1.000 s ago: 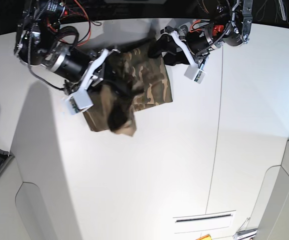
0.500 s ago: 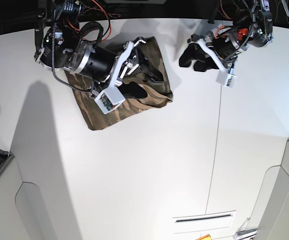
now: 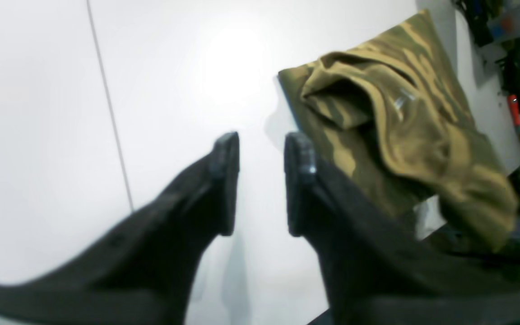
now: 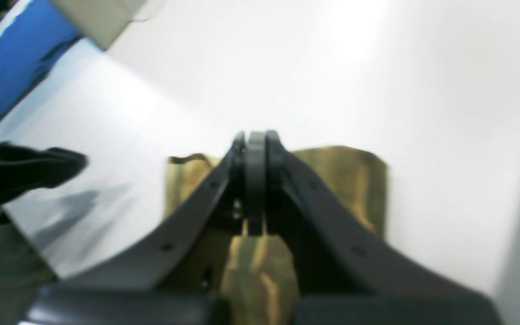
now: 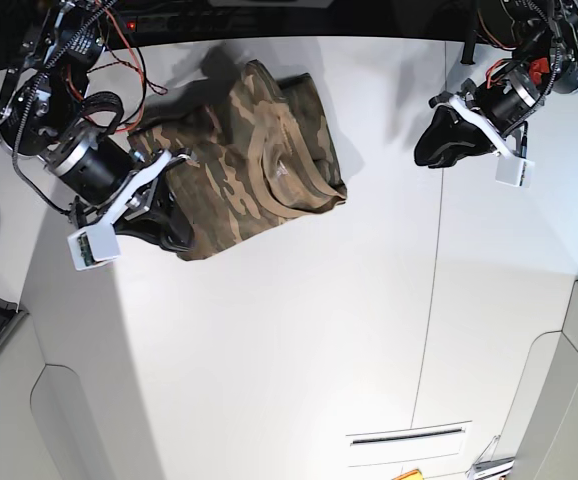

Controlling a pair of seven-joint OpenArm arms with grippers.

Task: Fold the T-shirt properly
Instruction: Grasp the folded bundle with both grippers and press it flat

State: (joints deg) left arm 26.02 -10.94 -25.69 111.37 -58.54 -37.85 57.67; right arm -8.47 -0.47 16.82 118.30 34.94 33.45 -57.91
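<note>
The camouflage T-shirt (image 5: 259,150) lies in a folded bundle at the back of the white table, its tan neckband (image 5: 291,182) on top. My right gripper (image 5: 181,238) is shut at the shirt's lower-left edge. In the right wrist view its jaws (image 4: 255,140) are pressed together over the shirt (image 4: 345,180); I cannot tell whether cloth is pinched. My left gripper (image 5: 427,150) is open and empty over bare table to the shirt's right. In the left wrist view the left gripper (image 3: 262,144) hangs open with the shirt (image 3: 400,113) beside it.
A seam (image 5: 434,300) runs down the table right of the shirt. A slot (image 5: 406,437) lies near the front edge. Cables and tools (image 3: 517,113) crowd the table's left edge. A blue surface (image 4: 20,58) lies past the table's far side.
My right arm has drawn back from over the shirt to its lower-left edge. My left arm has moved right, away from the shirt. The shirt now lies uncovered with the neckband showing.
</note>
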